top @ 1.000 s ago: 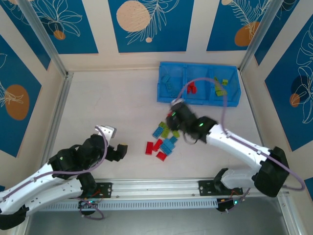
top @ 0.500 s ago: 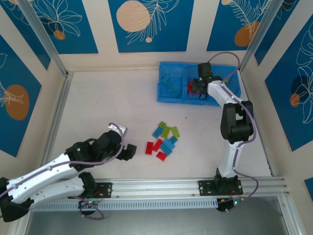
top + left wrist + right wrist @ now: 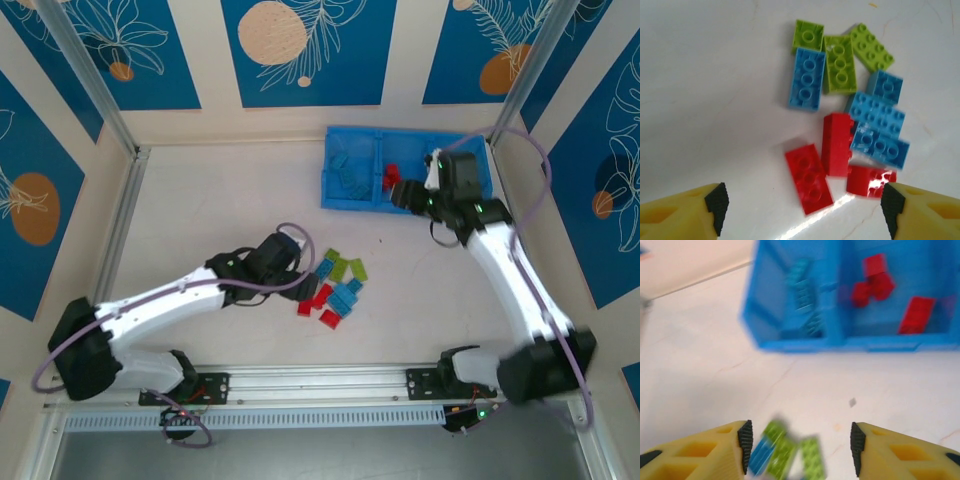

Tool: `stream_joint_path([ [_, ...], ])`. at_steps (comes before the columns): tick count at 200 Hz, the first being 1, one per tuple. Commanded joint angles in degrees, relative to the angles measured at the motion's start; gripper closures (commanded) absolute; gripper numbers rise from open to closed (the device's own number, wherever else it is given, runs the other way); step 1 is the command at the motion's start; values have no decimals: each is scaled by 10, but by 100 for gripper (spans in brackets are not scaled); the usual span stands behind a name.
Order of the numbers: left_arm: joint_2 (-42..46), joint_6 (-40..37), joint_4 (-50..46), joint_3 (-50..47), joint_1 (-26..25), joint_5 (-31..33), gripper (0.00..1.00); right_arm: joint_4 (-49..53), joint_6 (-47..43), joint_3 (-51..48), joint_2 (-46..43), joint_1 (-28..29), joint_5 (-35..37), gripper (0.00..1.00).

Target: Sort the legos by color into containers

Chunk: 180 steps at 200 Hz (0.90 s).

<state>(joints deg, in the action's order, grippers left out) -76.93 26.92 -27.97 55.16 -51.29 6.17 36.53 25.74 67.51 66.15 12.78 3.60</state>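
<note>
Hovering your left hand (image 3: pixel 803 204), held apart and empty, over the loose legos (image 3: pixel 840 125) packed tight on the worktop (image 3: pixel 715 100), you risk pinching two touching red bricks (image 3: pixel 837 142) at once, while your right hand (image 3: pixel 801 443) hangs apart and empty near the containers (image 3: pixel 790 342).

The left arm (image 3: pixel 150 305) and right arm (image 3: pixel 510 275) are glossy white shells linked by black joint housings. A thin purple cable (image 3: pixel 547 180) loops loosely along each arm. Small green lights (image 3: pixel 481 412) glow on the black parts. Black bases sit bolted to a silvery rail (image 3: pixel 320 378) at the near edge. The left pincer (image 3: pixel 800 200) and right pincer (image 3: pixel 799 440) have yellow fingers (image 3: pixel 900 450) with hollow cut-outs and ribbed black pads (image 3: pixel 717 200).
</note>
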Motion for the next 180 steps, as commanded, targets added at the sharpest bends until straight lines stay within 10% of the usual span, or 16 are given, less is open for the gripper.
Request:
stream_joint_path([
  [1, -64, -31, 48, 40, 35, -91, 25, 91, 8, -65, -101, 42, -101, 39],
  [54, -215, -77, 42, 120, 64, -141, 36, 229, 59, -105, -234, 116, -59, 35],
  [180, -341, -129, 74, 136, 80, -158, 46, 258, 94, -106, -244, 116, -44, 35],
])
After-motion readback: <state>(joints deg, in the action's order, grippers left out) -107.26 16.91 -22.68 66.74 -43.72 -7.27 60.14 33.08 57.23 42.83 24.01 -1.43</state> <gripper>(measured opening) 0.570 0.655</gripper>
